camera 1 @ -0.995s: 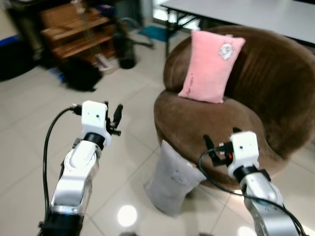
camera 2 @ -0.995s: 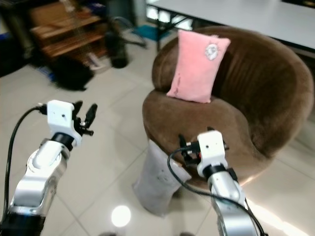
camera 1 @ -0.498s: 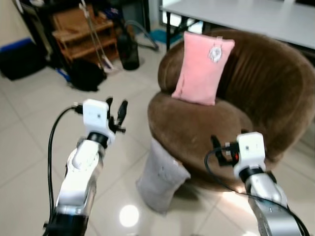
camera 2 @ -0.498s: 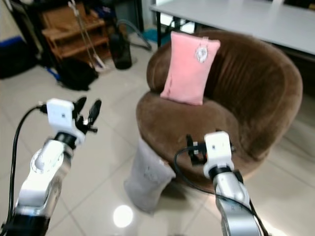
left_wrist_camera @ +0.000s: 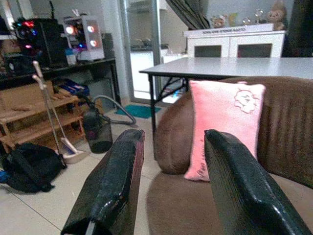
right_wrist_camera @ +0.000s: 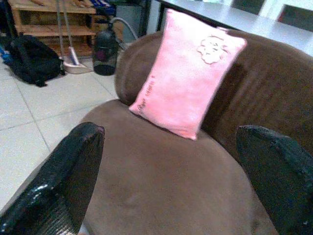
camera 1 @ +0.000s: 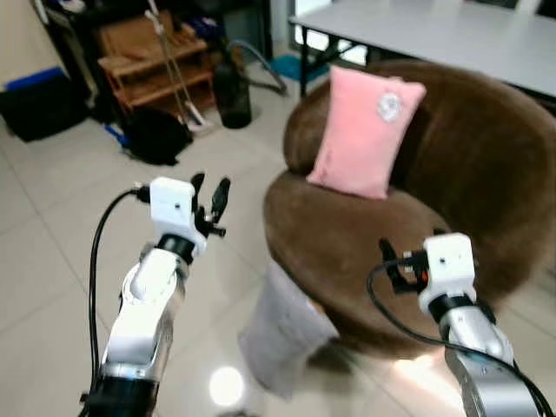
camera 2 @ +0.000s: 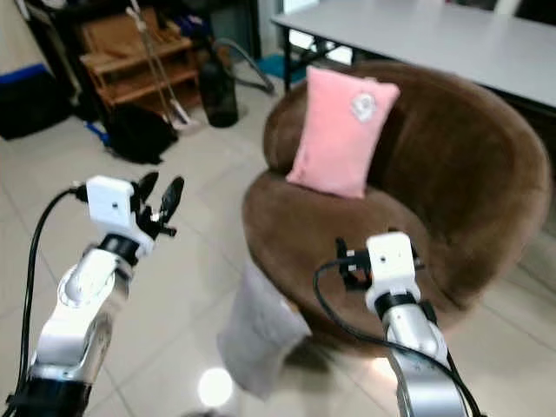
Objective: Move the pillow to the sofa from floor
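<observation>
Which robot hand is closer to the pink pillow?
Right. The right gripper hovers over the sofa seat just below the pink pillow; the left gripper is off over the floor.

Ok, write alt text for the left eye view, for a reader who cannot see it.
A grey pillow stands on the tiled floor, leaning against the front of a round brown sofa where a pink pillow rests upright on the seat. Both silver arms are raised, the left tool and the right tool open and empty.
</observation>
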Robot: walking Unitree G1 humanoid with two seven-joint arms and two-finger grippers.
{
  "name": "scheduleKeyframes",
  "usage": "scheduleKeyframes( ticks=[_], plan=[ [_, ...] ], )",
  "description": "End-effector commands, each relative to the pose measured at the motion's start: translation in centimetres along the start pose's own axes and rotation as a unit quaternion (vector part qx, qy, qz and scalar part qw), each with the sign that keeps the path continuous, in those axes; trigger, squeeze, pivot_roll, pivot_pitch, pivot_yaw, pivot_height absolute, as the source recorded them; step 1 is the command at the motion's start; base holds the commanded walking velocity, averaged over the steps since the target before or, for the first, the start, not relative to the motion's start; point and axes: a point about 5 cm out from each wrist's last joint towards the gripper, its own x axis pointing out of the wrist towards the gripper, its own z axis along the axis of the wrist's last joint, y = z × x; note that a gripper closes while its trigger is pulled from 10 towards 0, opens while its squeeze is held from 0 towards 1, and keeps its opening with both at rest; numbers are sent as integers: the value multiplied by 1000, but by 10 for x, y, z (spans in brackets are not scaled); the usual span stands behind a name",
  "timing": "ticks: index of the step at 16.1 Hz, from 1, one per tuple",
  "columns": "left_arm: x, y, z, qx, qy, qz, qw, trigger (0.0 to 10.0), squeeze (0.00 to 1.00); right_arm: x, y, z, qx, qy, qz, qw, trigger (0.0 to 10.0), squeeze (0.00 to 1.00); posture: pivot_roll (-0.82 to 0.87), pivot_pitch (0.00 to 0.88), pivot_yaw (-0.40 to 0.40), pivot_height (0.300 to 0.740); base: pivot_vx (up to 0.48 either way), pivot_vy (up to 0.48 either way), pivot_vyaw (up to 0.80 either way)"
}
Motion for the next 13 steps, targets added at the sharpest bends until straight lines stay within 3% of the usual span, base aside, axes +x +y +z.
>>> scheduleKeyframes(
  ticks=[1, 3, 8, 11, 13],
  plan=[
    [-2, 6, 1, 2, -2, 6, 1000, 10000, 0, 1, 9, 6, -6, -13, 22, 1000, 10000, 0, -50, 25, 57, 740, 371, 0, 800],
    [-3, 4, 0, 4, 3, 1, 1000, 10000, 0, -1, 11, 5, -6, -13, 31, 999, 10000, 0, -49, 28, 55, 740, 309, 0, 800],
    [-9, -2, -12, 0, 36, -16, 999, 10000, 0, -5, 8, -3, 0, 11, 53, 999, 10000, 0, -43, 43, 52, 740, 0, 0, 0],
    [-15, 2, -12, 17, 20, -18, 999, 10000, 0, -6, 7, -3, 15, 1, 46, 999, 10000, 0, -38, 44, 50, 720, 0, 0, 0],
    [-18, 6, -9, -4, 15, 4, 1000, 10000, 0, -7, 8, -4, 26, -1, 56, 998, 10000, 0, -39, 44, 48, 705, 0, 0, 0]
  ],
)
